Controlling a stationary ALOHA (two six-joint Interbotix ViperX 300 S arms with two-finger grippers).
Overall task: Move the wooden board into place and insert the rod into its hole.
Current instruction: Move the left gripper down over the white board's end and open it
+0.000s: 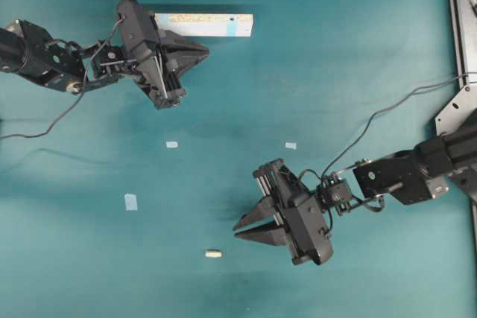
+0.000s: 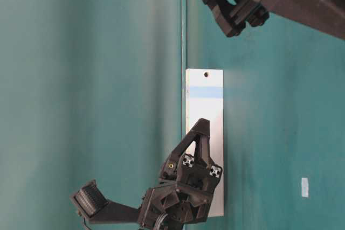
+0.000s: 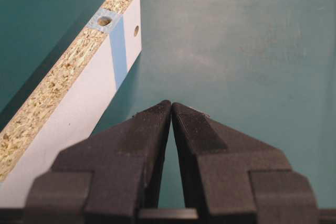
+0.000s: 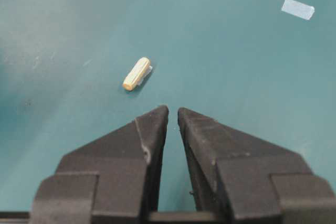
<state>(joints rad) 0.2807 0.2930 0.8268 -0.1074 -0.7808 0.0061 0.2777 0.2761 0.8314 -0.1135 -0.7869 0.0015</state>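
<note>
Overhead, wooden board [image 1: 212, 24] half-hidden behind left hand [image 1: 200, 51]; both hands nearly closed, empty.

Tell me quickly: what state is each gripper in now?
Left gripper: closed, empty, beside the wooden board.
Right gripper: closed, empty, near the rod.

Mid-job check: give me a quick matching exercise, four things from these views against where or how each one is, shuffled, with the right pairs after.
Things:
1. wooden board
2. rod
3. left gripper
4. right gripper

Places or states:
A. lying loose on the green mat, just ahead of a gripper's tips
B. at the far edge of the mat, blue band near its drilled end
C. tips nearly together, empty, alongside the board
D. tips nearly together, empty, pointing toward the rod

Pairs: 1-B, 2-A, 3-C, 4-D
</note>
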